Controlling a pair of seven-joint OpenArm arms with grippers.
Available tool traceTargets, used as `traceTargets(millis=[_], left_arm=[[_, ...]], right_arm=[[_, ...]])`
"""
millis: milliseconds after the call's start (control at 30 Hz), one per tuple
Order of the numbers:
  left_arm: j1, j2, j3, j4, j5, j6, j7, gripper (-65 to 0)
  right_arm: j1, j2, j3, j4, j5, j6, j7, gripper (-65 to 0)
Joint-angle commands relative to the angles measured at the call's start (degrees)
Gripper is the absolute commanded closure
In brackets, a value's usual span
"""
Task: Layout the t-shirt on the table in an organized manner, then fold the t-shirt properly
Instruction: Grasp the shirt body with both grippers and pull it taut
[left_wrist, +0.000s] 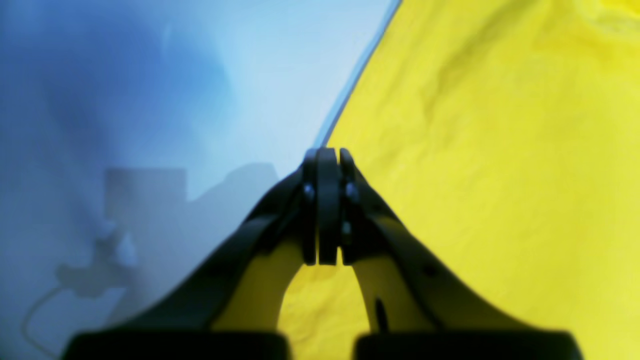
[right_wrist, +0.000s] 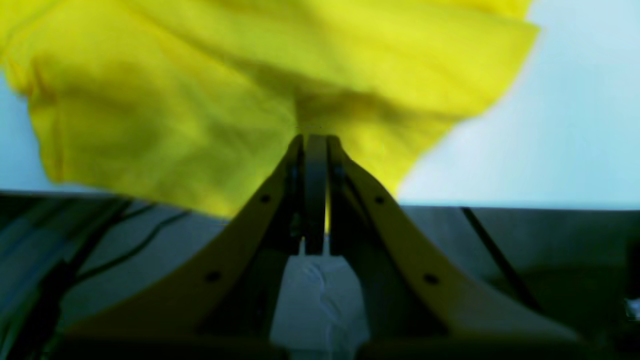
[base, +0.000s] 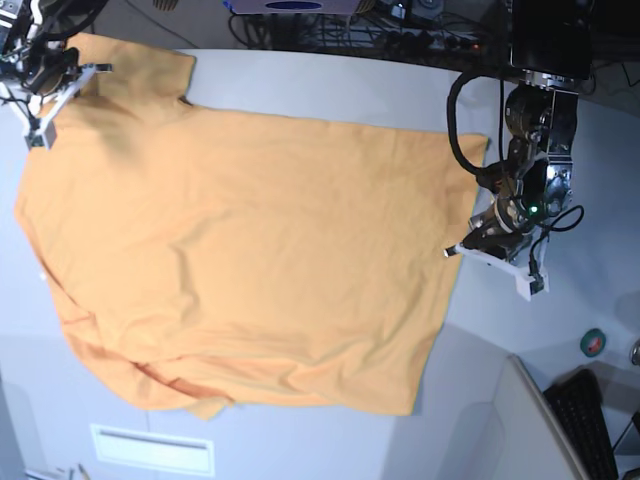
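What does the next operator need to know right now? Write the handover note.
Left gripper: shut on the t-shirt, at its side edge.
Right gripper: shut on the t-shirt, on bunched cloth at its far corner.
T-shirt: spread wide over the table, some wrinkles, near edge rumpled.
Done: shirt mostly laid out.
Left: smooth it flat, then do every fold.

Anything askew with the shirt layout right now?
Yes. The t-shirt lies mostly flat, but its near edge is bunched and folded under. The right gripper pinches fabric hanging past the table edge. The left gripper is shut at the hem.
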Motion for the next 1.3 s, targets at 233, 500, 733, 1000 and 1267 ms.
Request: traceTargets(millis=[233,500,733,1000,1267], left_arm=[[-3.5,1.2,12.4,-13.8,-0.5,-0.1,-16.3,0.0],[-2.9,-1.7,14.2,-20.7,-0.5,3.9,-17.0,0.0],[4.5,-6.8,13.5,-15.1,-0.6,4.1,-17.0,0.0],[8.3,-7.4,3.8,-9.8,-0.6,3.9,-17.0,0.0],[7.8,-6.6,2.2,-4.0,-0.6,4.0,-17.0,0.0]], right_arm=[[16.8,5.8,0.1,-9.7,0.8,0.2,4.0,0.0],[30.4,12.2,-0.1,-45.6,0.8,0.2,15.5,0.0],[20.9,9.2,-7.4,-36.9,0.9,-0.1,15.3,0.0],[13.2,6.1,-7.5,-14.8,0.8,-0.2,7.1,0.0],[27.1,7.9,-13.0,-17.5,0.8,-0.2,5.5,0.0]])
